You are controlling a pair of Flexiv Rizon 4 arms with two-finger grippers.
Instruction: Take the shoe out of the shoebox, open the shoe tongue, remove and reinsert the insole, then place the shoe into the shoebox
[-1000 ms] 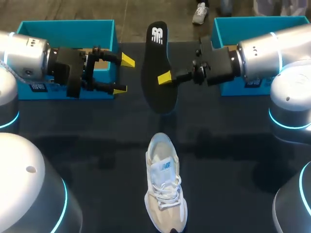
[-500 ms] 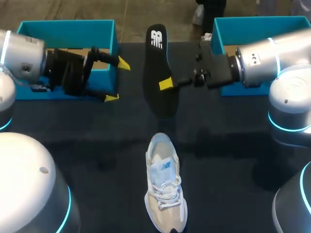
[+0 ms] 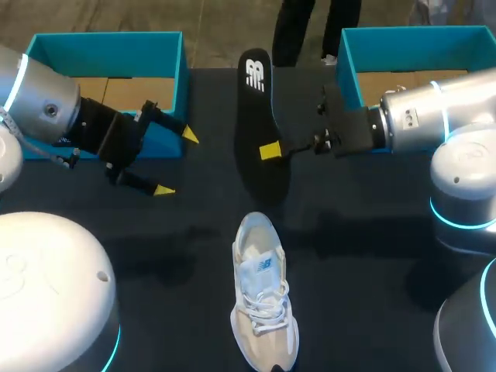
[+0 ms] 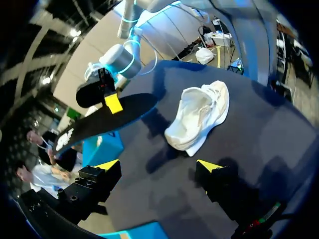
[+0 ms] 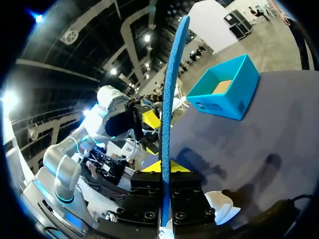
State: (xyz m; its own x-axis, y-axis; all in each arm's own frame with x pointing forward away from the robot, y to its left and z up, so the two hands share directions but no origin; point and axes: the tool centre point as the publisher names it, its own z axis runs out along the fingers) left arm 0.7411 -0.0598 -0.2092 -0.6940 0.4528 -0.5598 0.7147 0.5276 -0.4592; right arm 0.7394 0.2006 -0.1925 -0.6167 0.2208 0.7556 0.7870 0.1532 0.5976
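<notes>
Pulled left gripper (image 3: 177, 163) back and low, fingers spread wide, nothing held. Nudged insole (image 3: 256, 108) slightly rightward, still clamped mid-length in right gripper (image 3: 270, 151), clear above table (image 3: 372, 271). Kept shoe (image 3: 263, 310) put, upright on table, unboxed. Looks like reinsertion next; probably needs tongue held open.

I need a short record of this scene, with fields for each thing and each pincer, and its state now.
shoe: pale, upright on the table, untouched
insole: black, outside the shoe, lifted above the table
right pincer: shut on insole
left pincer: open, empty, near left shoebox
right shoebox: teal, open top
</notes>
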